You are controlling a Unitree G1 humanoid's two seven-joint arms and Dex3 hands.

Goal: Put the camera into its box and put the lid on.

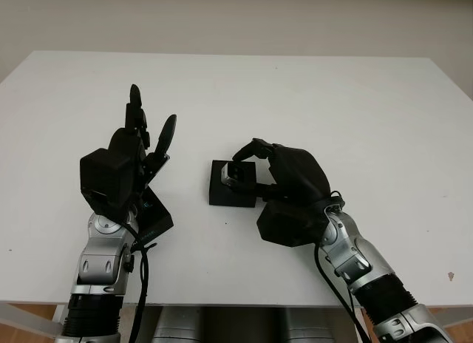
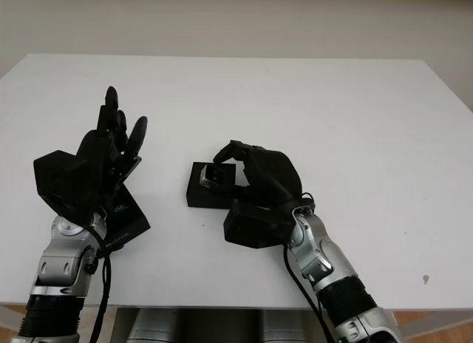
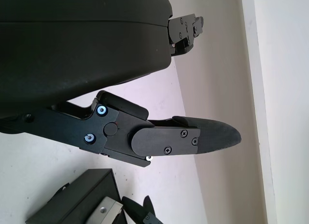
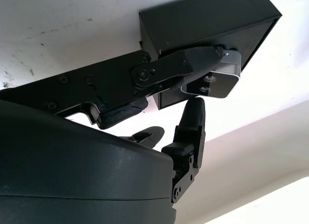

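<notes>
The camera [image 1: 238,174], small and silver-grey, sits at the mouth of its black box [image 1: 230,189], pinched between the curled fingers [image 4: 193,69] of the right hand [image 1: 284,182], which reaches over the box's near right corner. Whether the camera is fully seated cannot be told. The left hand [image 1: 129,162] is released, holding nothing, raised above the tabletop [image 1: 332,106] well to the box's left. Beneath its wrist lies the flat black lid [image 1: 151,216], tilted, apart from the box. Beyond both hands the white tabletop runs bare to its far edge.
</notes>
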